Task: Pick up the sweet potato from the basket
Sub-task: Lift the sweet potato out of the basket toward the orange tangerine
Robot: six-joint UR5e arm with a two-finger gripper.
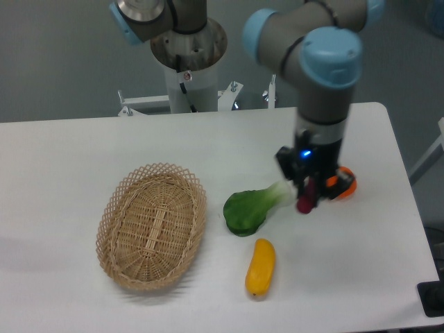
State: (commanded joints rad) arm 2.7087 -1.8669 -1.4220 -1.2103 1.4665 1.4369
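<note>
- Clamped in my gripper is the sweet potato; I see its reddish-purple end poking out below the dark fingers, which are closed around it.
- From my view the gripper hangs above the table on the right side, well apart from the basket.
- I read the sweet potato as lifted clear of the tabletop, sitting between the leafy green vegetable and the orange fruit in the picture.
- I see the orange fruit partly hidden behind the gripper body, showing only on its right side.
- The white stem of the green vegetable points toward the gripper and ends just beside it; I cannot tell whether they touch.
- I see the basket lying on the left half of the table with nothing inside it, its woven floor fully visible.
- The yellow vegetable lies on the table below the green one, near the front edge, apart from the basket's right rim.
- The arm comes down from the upper right, its wrist pointing straight down over the gripper.
</note>
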